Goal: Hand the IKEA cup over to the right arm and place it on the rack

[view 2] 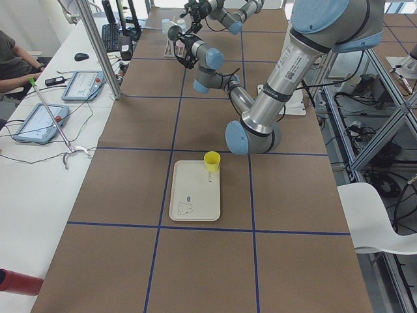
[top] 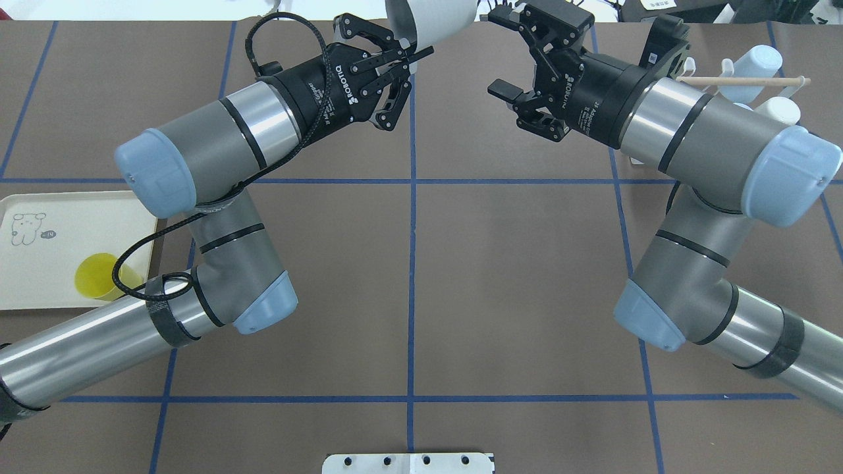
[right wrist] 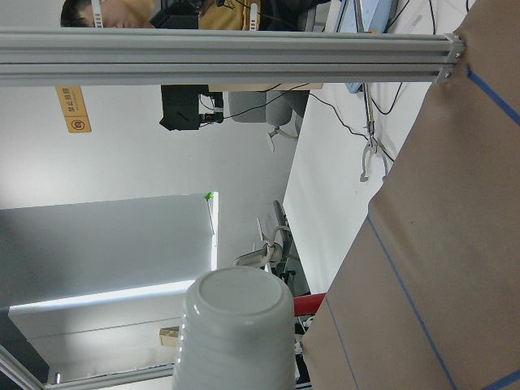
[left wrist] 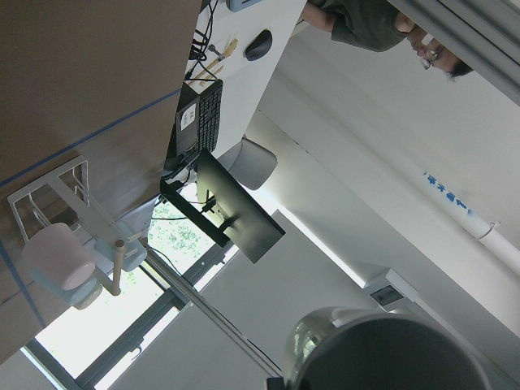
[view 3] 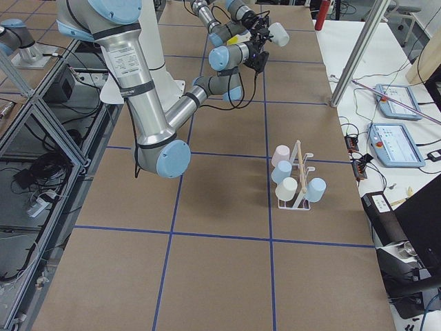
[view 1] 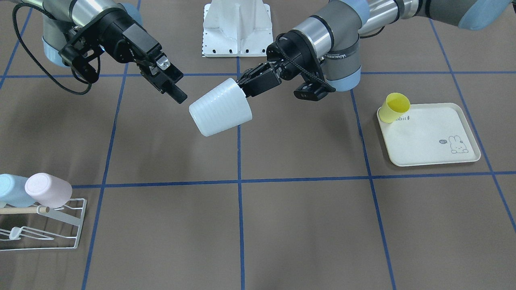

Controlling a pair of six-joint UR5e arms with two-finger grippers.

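Brown table [view 1: 306,225] with blue grid lines; on it a cream tray [view 1: 427,137]; a white wire rack [view 1: 24,210]; a white base plate [view 1: 236,30].

The cup [view 1: 220,112] is between left gripper [view 1: 242,86] and right gripper [view 1: 171,81], rack [view 1: 79,224] right, tray [view 1: 427,139] left.

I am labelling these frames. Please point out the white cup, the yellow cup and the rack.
white cup [view 1: 220,108]: front-facing view, its ribbed side.
yellow cup [view 1: 396,103]: front-facing view, inside its mouth.
rack [view 1: 24,210]: front-facing view, its wooden rod.
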